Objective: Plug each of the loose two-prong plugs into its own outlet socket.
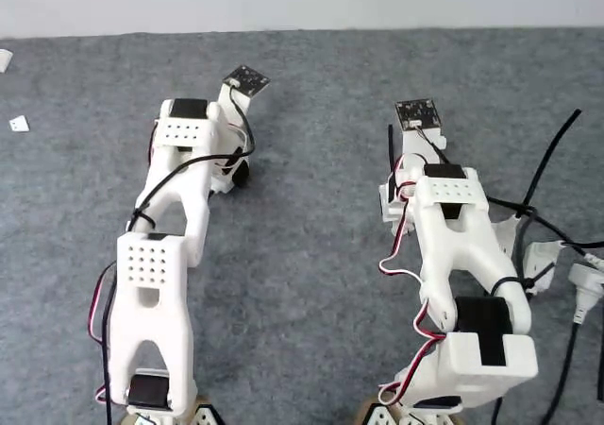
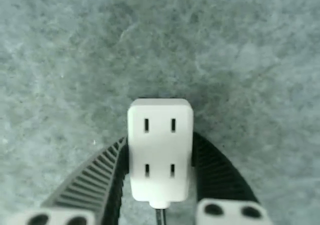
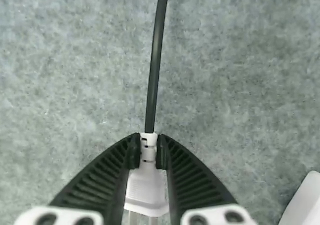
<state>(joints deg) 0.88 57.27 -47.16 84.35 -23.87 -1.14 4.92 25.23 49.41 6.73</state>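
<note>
My left gripper (image 2: 160, 144) is closing on a white outlet block (image 2: 160, 135) with two pairs of slots facing the camera; its black fingers (image 2: 102, 177) are at both sides just above the grey carpet. My right gripper (image 3: 148, 147) is shut on a white two-prong plug (image 3: 146, 187), whose black cable (image 3: 156, 60) runs straight away from the fingertips over the carpet. In the high view that cable (image 1: 390, 146) sticks out beside the right arm (image 1: 462, 246), while the left arm (image 1: 179, 208) bends down over its own gripper and hides it.
Two more white plugs (image 1: 540, 255) (image 1: 583, 288) with black cables (image 1: 547, 165) lie at the right edge beside the right arm. A white object's corner (image 3: 306, 205) shows near my right gripper. Small white bits (image 1: 19, 123) lie far left. Grey carpet (image 1: 311, 255) lies between the arms.
</note>
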